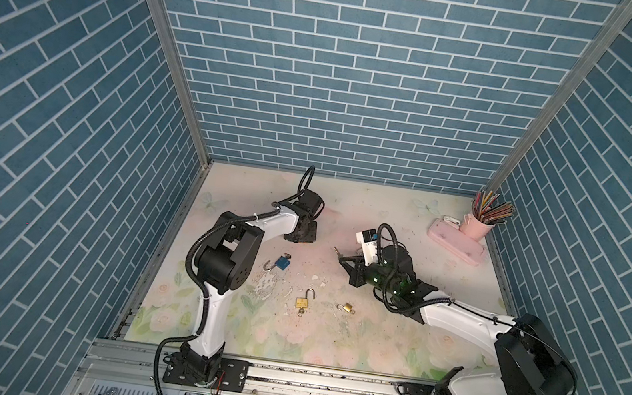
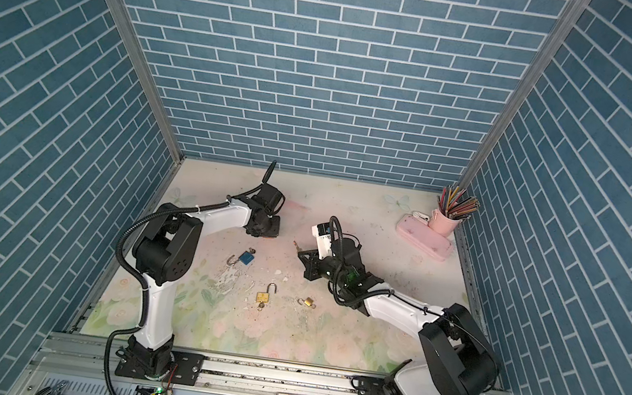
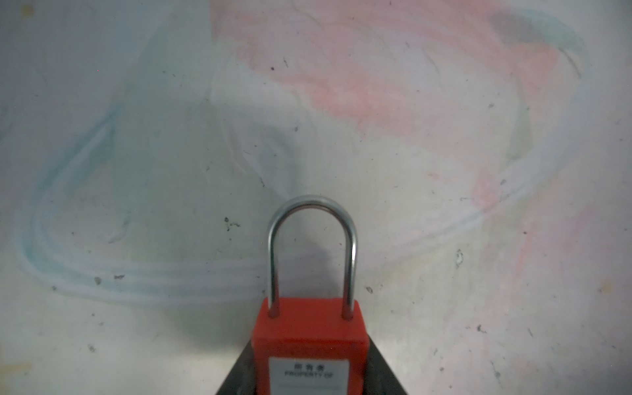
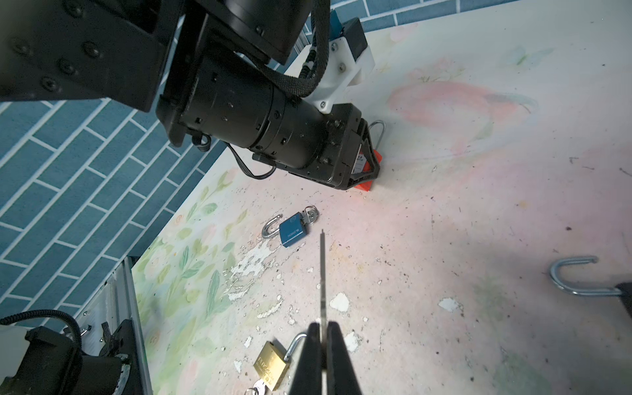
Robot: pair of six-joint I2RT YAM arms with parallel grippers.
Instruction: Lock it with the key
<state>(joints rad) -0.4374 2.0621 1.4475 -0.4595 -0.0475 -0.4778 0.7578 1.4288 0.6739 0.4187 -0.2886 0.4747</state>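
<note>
- Blue brick-pattern walls on three sides; floral tabletop [image 1: 327,347], paint flaking near the middle.
- Both top views: left gripper [image 1: 300,237] sits just left of the middle of the table, angled down at the surface (its own body hides what it holds here). Right gripper [image 1: 342,257] is near the centre, pinched on the key [image 1: 336,249], which points toward the left arm. The two grippers are only a short way apart.
- Loose between the arms: blue padlock [image 1: 282,262] and brass padlock [image 1: 301,301], shackles swung open, plus a small brass padlock [image 1: 348,307]. Far right corner: pink cup [image 1: 478,225] of pencils beside a pink box [image 1: 455,241].
- Left wrist: red padlock [image 3: 309,335] is clamped between the dark fingers [image 3: 236,379]. Its shackle points away from the camera with both legs in the body, and there is a white label on the face.
- Right wrist: right gripper [image 4: 322,328] is closed tight on the key [image 4: 322,273], blade edge-on, aimed past the blue padlock [image 4: 292,233] toward the left gripper. Beyond it, left gripper [image 4: 367,160] grips the red padlock [image 4: 364,186] low at the table (contact unclear).
</note>
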